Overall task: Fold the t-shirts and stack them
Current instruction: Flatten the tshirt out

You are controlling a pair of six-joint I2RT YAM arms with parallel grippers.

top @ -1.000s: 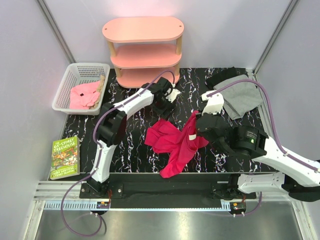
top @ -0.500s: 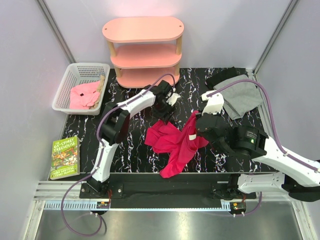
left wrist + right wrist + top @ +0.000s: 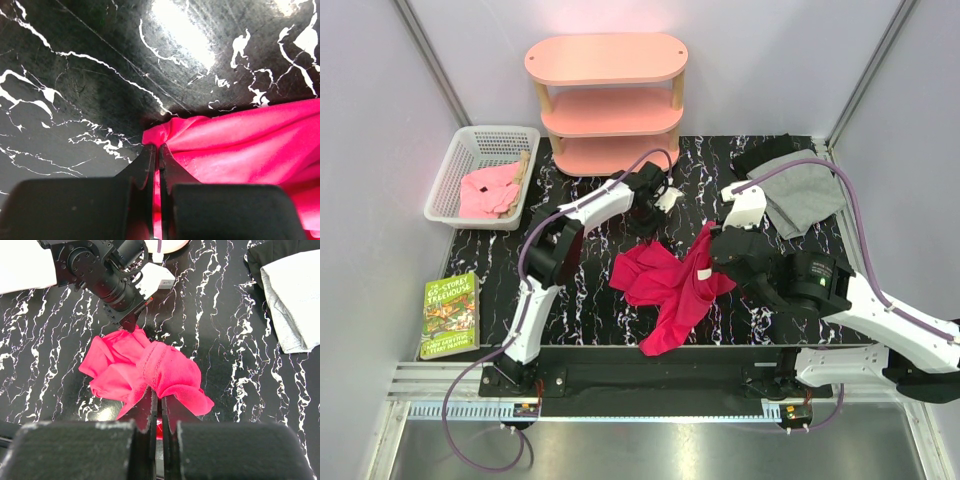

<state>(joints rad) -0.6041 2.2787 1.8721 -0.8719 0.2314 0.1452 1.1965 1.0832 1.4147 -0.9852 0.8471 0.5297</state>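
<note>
The crimson-red t-shirt (image 3: 665, 285) lies crumpled in the middle of the black marbled table, its white label (image 3: 704, 273) facing up. My left gripper (image 3: 156, 147) is shut on the shirt's far edge (image 3: 131, 327), down at the table top. My right gripper (image 3: 159, 395) is shut on the ribbed collar and holds that bunch lifted, so the red t-shirt (image 3: 150, 370) hangs from it. The light grey t-shirt (image 3: 805, 190) lies flat at the far right corner, also seen in the right wrist view (image 3: 292, 300).
A dark cloth (image 3: 765, 152) lies partly under the grey t-shirt. A pink three-tier shelf (image 3: 607, 100) stands at the back. A white basket (image 3: 455, 180) with pink cloth sits at the far left. A book (image 3: 449, 315) lies beside the table's left edge.
My left gripper has reached down to the red shirt's far edge and closed on it. The right gripper and the lifted collar have stayed put.
</note>
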